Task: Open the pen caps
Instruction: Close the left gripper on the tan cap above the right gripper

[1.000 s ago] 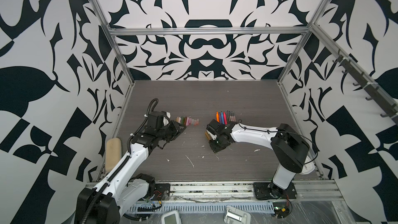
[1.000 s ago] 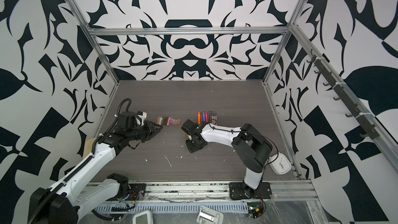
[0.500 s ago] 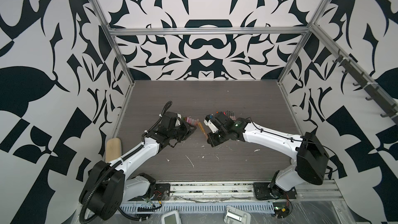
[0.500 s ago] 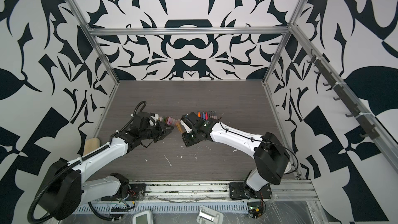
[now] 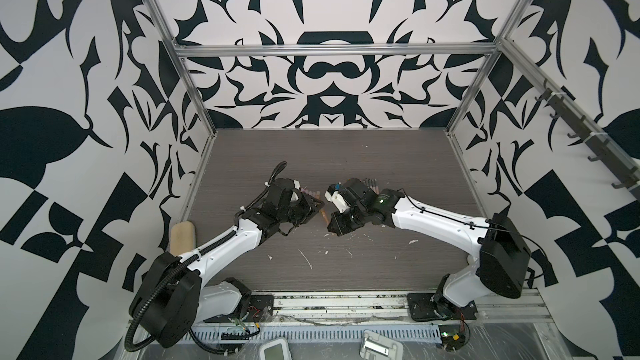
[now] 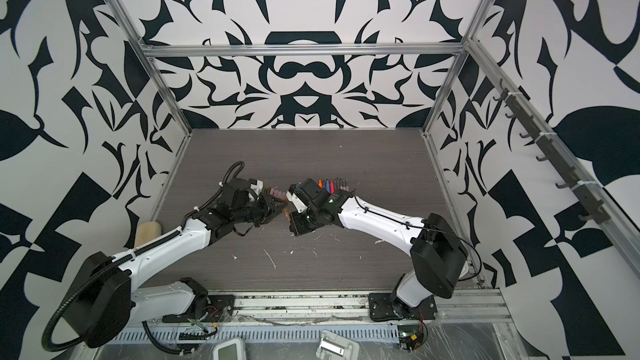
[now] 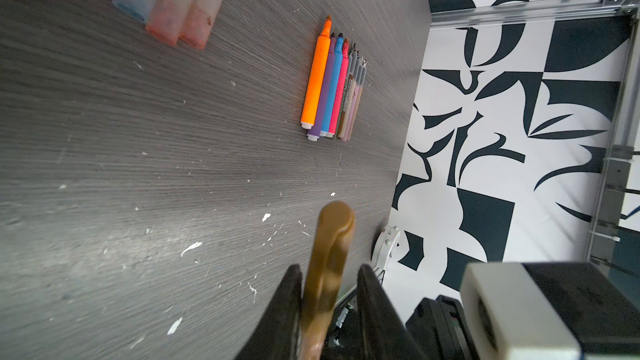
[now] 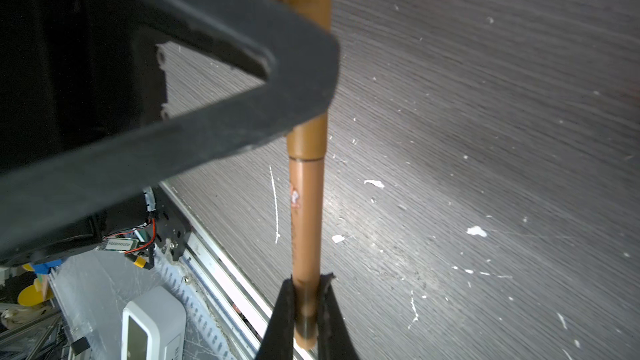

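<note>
In both top views my grippers meet at mid-table over one brown pen [image 5: 324,218] [image 6: 285,214]. My right gripper [image 8: 308,278] [image 5: 333,229] is shut on the tail of the pen's barrel [image 8: 306,219]. The brown pen cap [image 8: 308,140] [image 7: 334,237] sits on the pen, its seam showing. My left gripper [image 7: 325,268] [image 5: 317,207] stands narrowly open round that cap. The cap lies against one finger [image 7: 289,292], with a gap to the other. A row of uncapped pens [image 7: 329,91] [image 6: 332,184] lies behind. Loose translucent pen caps [image 7: 173,8] [image 5: 310,193] lie in a row.
A tan sponge-like block [image 5: 183,237] [image 6: 149,232] rests by the left wall. White flecks [image 5: 306,259] litter the dark table. A white device [image 5: 275,348] lies past the front rail. A hook rail [image 5: 588,133] runs along the right wall.
My left arm swung right, bringing its fingers round the pen's cap. My right arm stretched out and carried the pen left and back to meet it.
</note>
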